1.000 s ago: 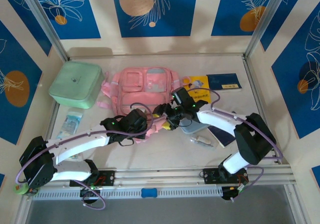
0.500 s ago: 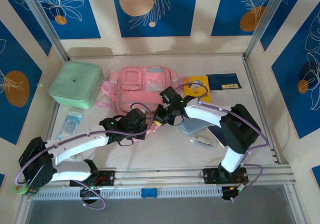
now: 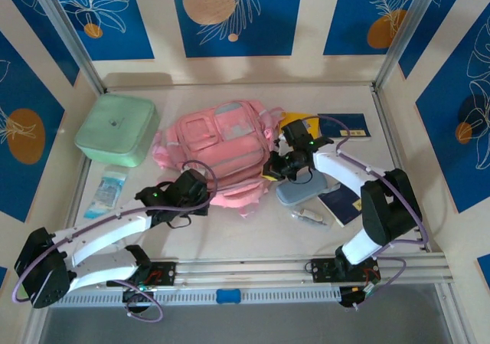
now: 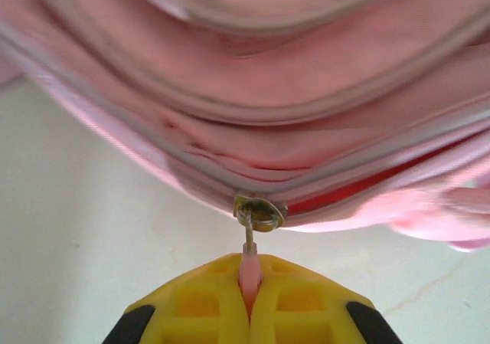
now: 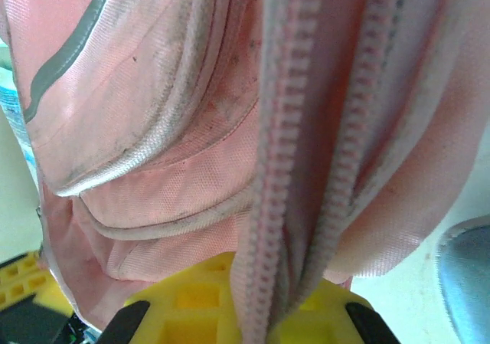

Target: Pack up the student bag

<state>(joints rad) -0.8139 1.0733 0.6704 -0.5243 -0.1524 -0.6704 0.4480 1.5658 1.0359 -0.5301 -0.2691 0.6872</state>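
Task item: large soft pink fabric backpack, at the middle of the counter, between the mint-green square lidded box on the left and the small grey-blue soft pencil case on the right.
Left pincer: fully closed, pinching the pink pull tab that hangs from the metal zip slider; positioned at the near left side of the backpack.
Right pincer: fully closed on the pink zip tape at the edge of the opening; positioned at the near right side of the backpack, just beside the pencil case.
Change, right pincer: wide open and close to the left pincer a second ago; now clamped and drawn off to the right.
Change, left pincer: shifted slightly left and toward the bases, same grip on the tab.
Change, backpack: flat with pockets facing up a second ago; now bunched, turned and stretched between the two grips.
Meaning for the task: judged to be the zip-opening step, with the fabric anchored on one side and the slider ready to travel on the other. Thin red gap beside the slider, so zip already partly open.
Remaining: yellow book, dark blue booklet and pencil case lying outside the backpack; nothing yet packed.
Caution: possible slip of the small tab under a hard pull.
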